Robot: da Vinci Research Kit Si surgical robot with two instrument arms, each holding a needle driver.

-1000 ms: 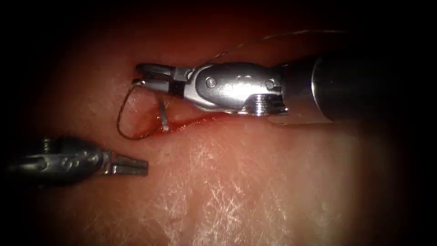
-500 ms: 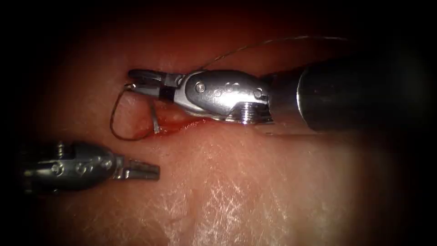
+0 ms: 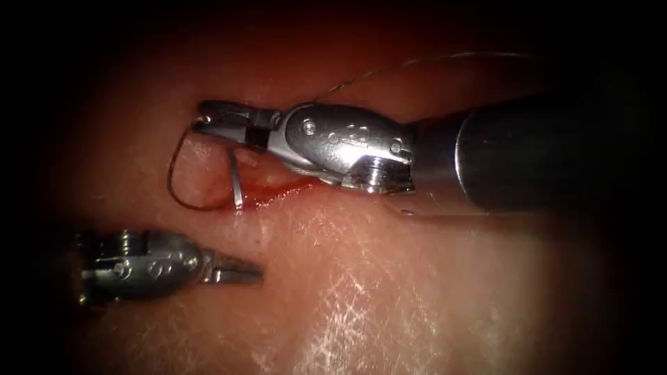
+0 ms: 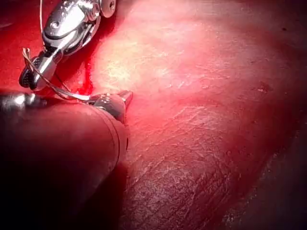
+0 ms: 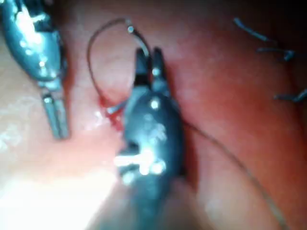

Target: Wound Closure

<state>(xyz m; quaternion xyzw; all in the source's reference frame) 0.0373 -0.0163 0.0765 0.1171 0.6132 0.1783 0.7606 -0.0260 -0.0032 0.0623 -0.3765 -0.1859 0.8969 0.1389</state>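
Observation:
My right tool reaches in from the right over the cut, jaws shut on the curved needle. The needle's tail pokes past the jaw tips, and its bright body drops to the cut's left end. There it meets the tissue in red fluid; I cannot tell how deep it sits. A thread loops from the tail round to the same spot, and another strand trails up to the right. My left tool lies lower left of the cut, shut and empty. The right wrist view shows the right tool and the left tool.
Cut ends of thread from earlier stitches stick out of the tissue beyond the right tool. The right tool's silver wrist lies just above the cut's right part. In the left wrist view, the left tool sits just short of the right tool.
The left tool has slid right and slightly down, closer under the cut's left end. The right tool has shifted a little left, with the needle still held and its lower end at the cut.

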